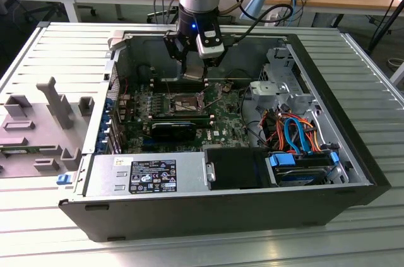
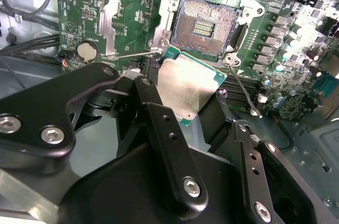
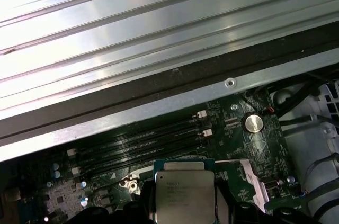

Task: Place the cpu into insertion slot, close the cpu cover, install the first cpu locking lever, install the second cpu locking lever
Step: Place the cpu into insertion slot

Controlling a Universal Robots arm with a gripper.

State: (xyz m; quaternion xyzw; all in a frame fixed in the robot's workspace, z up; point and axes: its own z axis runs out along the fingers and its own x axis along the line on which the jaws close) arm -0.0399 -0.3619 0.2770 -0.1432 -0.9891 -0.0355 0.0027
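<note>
1. Gripper (image 2: 189,103) over the green board (image 2: 74,7); its fingers pinch the chip (image 2: 188,89) by two opposite edges
2. Chip, metal top showing, held just beside the open socket (image 2: 206,25); not seated in it

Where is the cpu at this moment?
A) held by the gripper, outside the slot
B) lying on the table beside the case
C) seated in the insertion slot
A: the gripper grips the cpu, and the insertion slot lies bare with its contacts showing.

The silvery square cpu (image 2: 185,89) is held tilted, just beside the uncovered dark insertion slot (image 2: 206,25)
</note>
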